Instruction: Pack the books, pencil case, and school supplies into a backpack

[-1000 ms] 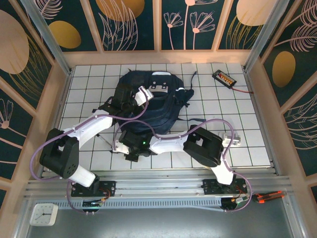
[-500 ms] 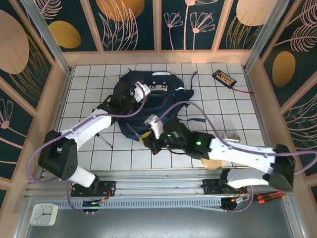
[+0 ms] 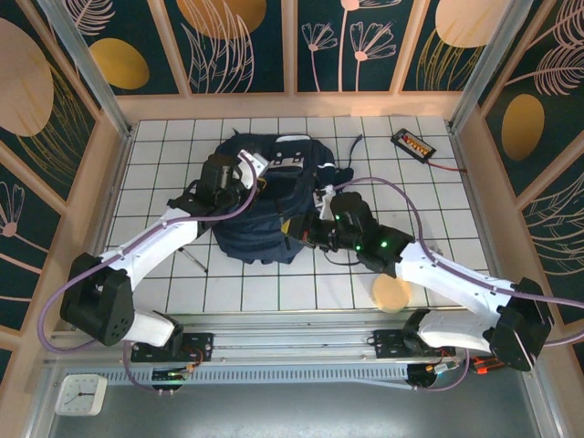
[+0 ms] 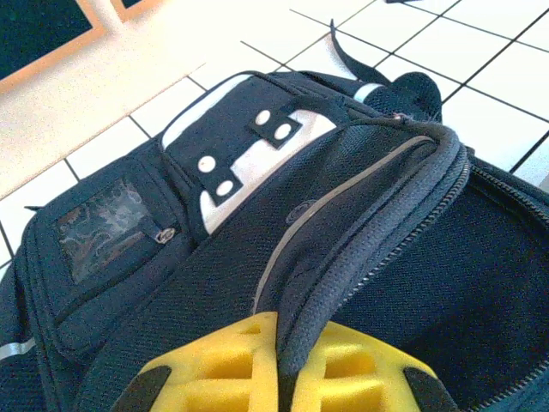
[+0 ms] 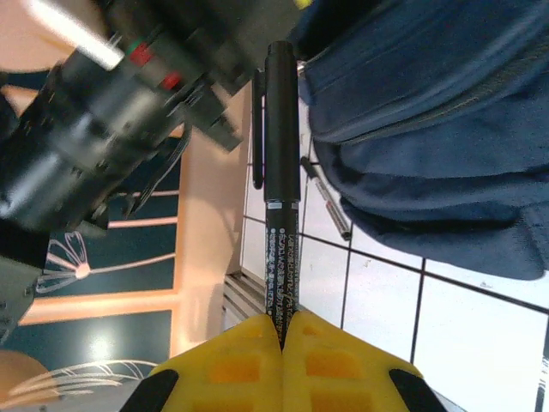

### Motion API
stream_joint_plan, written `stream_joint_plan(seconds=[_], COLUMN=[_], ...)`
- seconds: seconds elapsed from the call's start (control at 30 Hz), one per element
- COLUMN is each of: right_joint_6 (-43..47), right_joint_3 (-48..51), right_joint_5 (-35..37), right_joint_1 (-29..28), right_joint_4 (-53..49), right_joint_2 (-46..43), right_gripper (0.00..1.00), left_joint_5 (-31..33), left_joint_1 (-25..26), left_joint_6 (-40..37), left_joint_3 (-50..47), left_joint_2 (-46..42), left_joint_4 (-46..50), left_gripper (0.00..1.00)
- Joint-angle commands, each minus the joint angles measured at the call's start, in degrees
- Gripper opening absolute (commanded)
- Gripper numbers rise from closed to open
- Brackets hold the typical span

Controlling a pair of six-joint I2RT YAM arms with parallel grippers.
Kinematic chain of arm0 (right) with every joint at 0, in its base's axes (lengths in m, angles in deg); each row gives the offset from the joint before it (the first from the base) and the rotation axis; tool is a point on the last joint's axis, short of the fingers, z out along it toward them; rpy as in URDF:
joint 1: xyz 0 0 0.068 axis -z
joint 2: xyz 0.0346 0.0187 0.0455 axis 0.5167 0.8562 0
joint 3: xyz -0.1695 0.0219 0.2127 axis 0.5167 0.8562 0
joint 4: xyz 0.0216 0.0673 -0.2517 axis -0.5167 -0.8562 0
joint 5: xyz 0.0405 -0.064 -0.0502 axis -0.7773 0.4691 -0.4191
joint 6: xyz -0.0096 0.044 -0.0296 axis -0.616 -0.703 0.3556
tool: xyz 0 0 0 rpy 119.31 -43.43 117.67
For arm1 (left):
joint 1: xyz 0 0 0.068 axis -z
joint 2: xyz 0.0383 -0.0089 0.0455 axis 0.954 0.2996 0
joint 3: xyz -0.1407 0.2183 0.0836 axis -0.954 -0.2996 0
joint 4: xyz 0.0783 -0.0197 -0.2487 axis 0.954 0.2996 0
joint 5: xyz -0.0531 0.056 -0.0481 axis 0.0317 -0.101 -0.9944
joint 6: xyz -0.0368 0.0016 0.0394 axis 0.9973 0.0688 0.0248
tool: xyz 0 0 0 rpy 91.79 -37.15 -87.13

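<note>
Navy and by far the biggest thing, the backpack (image 3: 274,205) lies on the white tiled table (image 3: 456,265) near the far edge, a little left of the middle. From above, the left gripper (image 3: 239,181) sits on the bag's far left part and the right gripper (image 3: 301,228) at its near right side; how their fingers stand cannot be told here. A black device (image 3: 412,143) lies by the far right corner, and a tan disc (image 3: 392,292) lies toward the near edge, partly under the right arm. In the left wrist view, the left gripper (image 4: 283,378) has its yellow fingers (image 4: 206,382) pinching a padded mesh ridge of the backpack (image 4: 171,283) beside the open zip; a white-grey patch (image 4: 249,154) with snaps lies beyond. In the right wrist view, the right gripper (image 5: 281,343) has its fingers (image 5: 223,369) pressed together on a black pen (image 5: 281,172), which sticks straight out from them, just beside the backpack (image 5: 429,112).
</note>
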Motion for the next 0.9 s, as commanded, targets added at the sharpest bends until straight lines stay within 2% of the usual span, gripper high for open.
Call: stream_joint_plan(seconds=[0.0,0.23,0.4,0.5,0.6,0.67,0.8,0.87], right_joint_6=[-6.51,-5.72,-3.99,-4.02,-3.68,-2.46,-2.78,-2.34], right_joint_3=[0.56,-6.15,-14.81,-18.76,-23.11,-26.75,-31.07,-32.05], right_joint_5=[-4.99,-14.91,-19.72,-18.0,-13.3,-9.85,-7.95,-6.48], right_joint_1=[4.35,12.01,13.78,14.58,15.02,14.75,13.01,12.44], right_joint_4=[1.37,3.98,4.02,2.89,1.71,-0.13,3.71,4.58], right_joint_2=[2.51,14.5,23.97,28.13,32.72,35.84,41.37,42.7], right_gripper=[0.0,0.0,0.0,0.0,0.0,0.0,0.0,0.18], left_joint_5=[-3.87,-7.28,-9.5,-12.46,-14.22,-14.48,-13.9,-12.78], left_joint_1=[-0.52,-0.11,0.53,1.16,2.15,2.45,2.53,2.53], left_joint_6=[3.06,2.17,2.11,3.39,6.33,7.56,8.98,9.99], left_joint_3=[-0.53,-4.53,-6.14,-6.89,-7.03,-6.62,-4.8,-3.83], left_joint_2=[-4.21,-6.42,-7.79,-8.22,-8.13,-7.94,-6.44,-5.12], left_joint_4=[-8.01,-9.54,-10.54,-11.83,-13.89,-14.88,-15.56,-16.42], left_gripper=[0.0,0.0,0.0,0.0,0.0,0.0,0.0,0.0])
